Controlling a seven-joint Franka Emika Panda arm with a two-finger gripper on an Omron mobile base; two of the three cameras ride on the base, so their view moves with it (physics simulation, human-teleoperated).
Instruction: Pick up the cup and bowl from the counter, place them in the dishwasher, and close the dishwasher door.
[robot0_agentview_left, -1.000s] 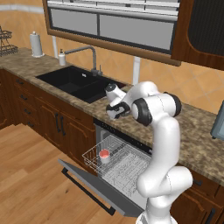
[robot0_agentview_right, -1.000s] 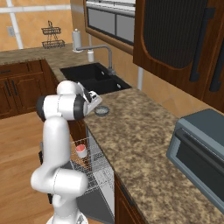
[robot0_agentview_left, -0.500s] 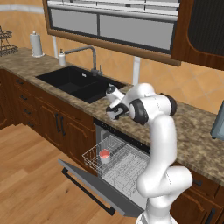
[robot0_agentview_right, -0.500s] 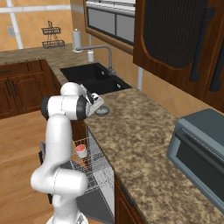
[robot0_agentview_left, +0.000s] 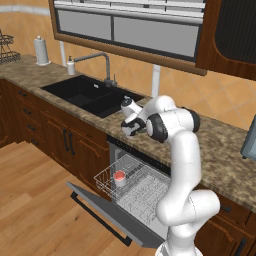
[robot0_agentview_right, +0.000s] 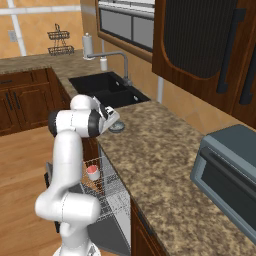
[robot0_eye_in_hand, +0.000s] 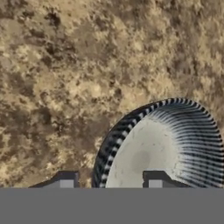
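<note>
The grey bowl (robot0_eye_in_hand: 162, 145) with a speckled pale inside sits on the granite counter (robot0_eye_in_hand: 65, 65), by its front edge above the dishwasher. My gripper (robot0_eye_in_hand: 109, 181) is open and low over the bowl's rim, with one fingertip (robot0_eye_in_hand: 65, 181) outside the rim and the other over the inside. From the right base view the bowl (robot0_agentview_right: 118, 127) lies just beyond the gripper (robot0_agentview_right: 111, 120). The gripper (robot0_agentview_left: 131, 129) hangs at the counter edge. The cup (robot0_agentview_left: 119, 177), white with a red inside, stands in the dishwasher's white wire rack (robot0_agentview_left: 137, 187). The dishwasher door (robot0_agentview_left: 102, 215) is dropped open.
A black double sink (robot0_agentview_left: 90, 95) with a faucet (robot0_agentview_left: 102, 62) lies to the left of the bowl, and a white soap bottle (robot0_agentview_left: 71, 65) and paper towel roll (robot0_agentview_left: 41, 50) stand behind it. A grey toaster oven (robot0_agentview_right: 230, 175) stands far right on the counter.
The hand has come down and slightly forward toward the bowl at the counter edge. The cup, rack and door have not moved.
</note>
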